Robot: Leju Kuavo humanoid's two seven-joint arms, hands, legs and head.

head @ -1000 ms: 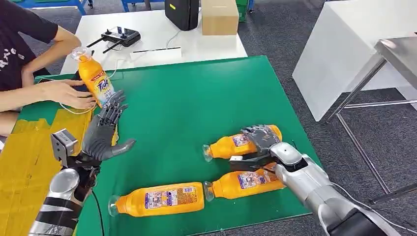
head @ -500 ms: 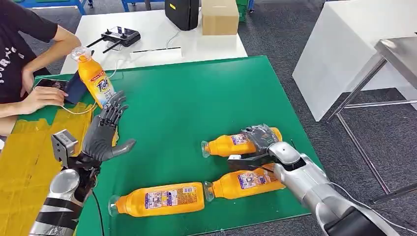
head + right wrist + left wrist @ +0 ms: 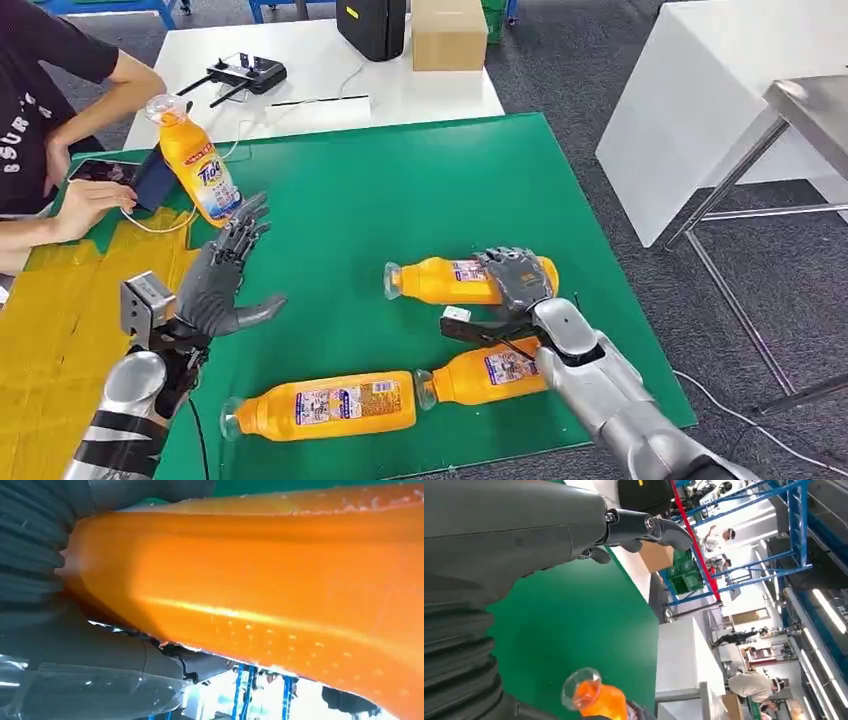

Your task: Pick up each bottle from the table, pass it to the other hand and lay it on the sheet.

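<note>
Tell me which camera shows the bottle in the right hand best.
The head view: the whole bottle shows, right hand wrapped around its base. The right wrist view gives a blurred orange close-up; the left wrist view shows a cap end.

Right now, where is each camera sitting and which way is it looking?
Head view: high on the robot, looking down at the green table; both arms show, the right robot hand gripping a held bottle.
Left wrist view: behind the open left robot hand, facing across the table.
Right wrist view: behind the right robot hand, pressed close against the held bottle.
All three views share that bottle.
</note>
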